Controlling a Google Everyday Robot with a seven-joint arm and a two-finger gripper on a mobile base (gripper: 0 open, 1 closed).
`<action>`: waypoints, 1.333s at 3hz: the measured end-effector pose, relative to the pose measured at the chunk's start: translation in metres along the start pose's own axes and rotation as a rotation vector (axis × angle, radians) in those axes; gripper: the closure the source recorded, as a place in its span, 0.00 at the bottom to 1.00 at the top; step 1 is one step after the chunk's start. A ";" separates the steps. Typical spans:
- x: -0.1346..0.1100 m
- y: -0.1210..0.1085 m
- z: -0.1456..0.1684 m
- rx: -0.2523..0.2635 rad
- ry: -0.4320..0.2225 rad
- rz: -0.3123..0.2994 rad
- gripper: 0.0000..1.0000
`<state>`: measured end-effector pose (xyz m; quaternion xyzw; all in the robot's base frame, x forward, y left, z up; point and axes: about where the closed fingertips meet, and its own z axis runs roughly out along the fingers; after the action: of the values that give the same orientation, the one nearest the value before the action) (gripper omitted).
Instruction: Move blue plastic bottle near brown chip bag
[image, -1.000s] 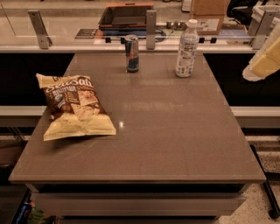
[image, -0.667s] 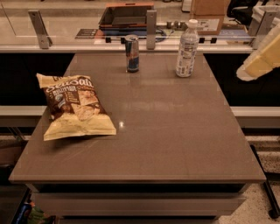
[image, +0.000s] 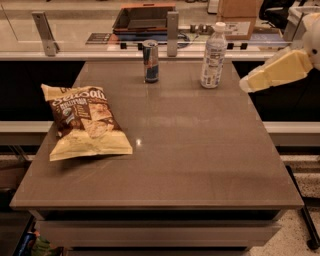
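The gripper (image: 246, 85) is hovering at the blue plastic bottle's (image: 213, 56) three o'clock, seemingly beyond the desk (image: 200, 150) edge; whether it is spread or pressed together, I cannot tell.

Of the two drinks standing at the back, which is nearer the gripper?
The blue plastic bottle, clear with a white cap, right of the blue-and-silver can. The gripper hangs at the table edge beside it.

This looks like an office or a lab. A brown tabletop (image: 200, 160) stands by a glass wall (image: 90, 25) with metal posts (image: 172, 27), and a cardboard box (image: 236, 12) sits behind it. The robot's pincer (image: 247, 85) hangs at the tabletop's right edge.
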<state>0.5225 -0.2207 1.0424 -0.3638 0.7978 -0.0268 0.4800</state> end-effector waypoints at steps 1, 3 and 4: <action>0.005 -0.009 0.032 0.009 -0.050 0.103 0.00; 0.009 -0.043 0.094 0.009 -0.081 0.172 0.00; 0.008 -0.062 0.128 -0.009 -0.085 0.183 0.00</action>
<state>0.6553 -0.2319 0.9915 -0.2923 0.8067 0.0364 0.5122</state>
